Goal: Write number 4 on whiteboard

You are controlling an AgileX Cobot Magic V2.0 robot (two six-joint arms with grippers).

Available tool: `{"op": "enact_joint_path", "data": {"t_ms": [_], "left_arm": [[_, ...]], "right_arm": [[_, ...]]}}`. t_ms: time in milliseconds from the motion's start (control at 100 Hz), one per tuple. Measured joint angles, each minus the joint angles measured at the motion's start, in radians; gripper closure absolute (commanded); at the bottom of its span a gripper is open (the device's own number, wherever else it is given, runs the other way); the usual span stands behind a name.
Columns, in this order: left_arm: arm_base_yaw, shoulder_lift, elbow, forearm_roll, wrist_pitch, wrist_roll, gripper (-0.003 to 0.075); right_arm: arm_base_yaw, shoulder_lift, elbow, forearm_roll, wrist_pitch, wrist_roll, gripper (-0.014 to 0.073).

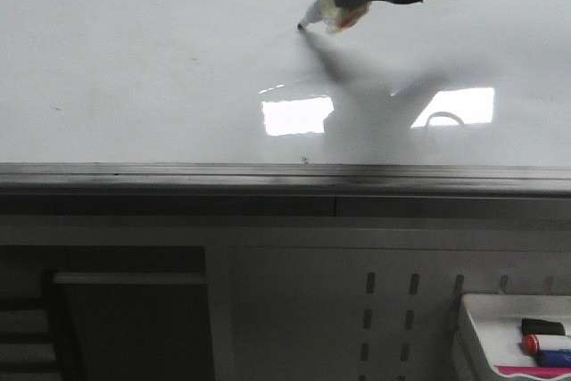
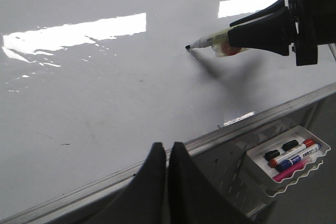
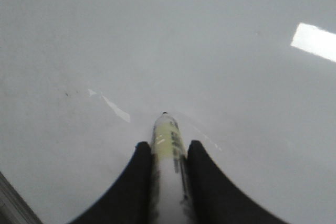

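The whiteboard [image 1: 134,69] is a large glossy white board with a grey rail along its near edge; it also fills the left wrist view [image 2: 105,93] and the right wrist view [image 3: 157,35]. My right gripper [image 3: 167,148] is shut on a marker [image 3: 168,145], seen from the front [image 1: 323,13] and from the left wrist [image 2: 212,40]. The marker's black tip rests at or just above the board. No drawn lines of the number 4 show on the board. My left gripper [image 2: 167,146] is shut and empty, hovering by the board's near rail.
A small white tray [image 1: 473,327] with several markers hangs on the grey perforated panel [image 1: 393,310] below the board, at the right; the tray [image 2: 260,174] also shows in the left wrist view. Bright light reflections [image 1: 297,116] lie on the board. Faint dark specks mark its left part.
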Motion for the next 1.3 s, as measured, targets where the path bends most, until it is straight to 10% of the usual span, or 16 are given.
{"op": "enact_joint_path", "data": {"t_ms": [1300], "left_arm": [[0.0,0.0,0.0,-0.023,-0.004,0.0,0.0741]], "right_arm": [[0.027,-0.003,-0.015,0.051,0.144,0.0,0.0647]]}}
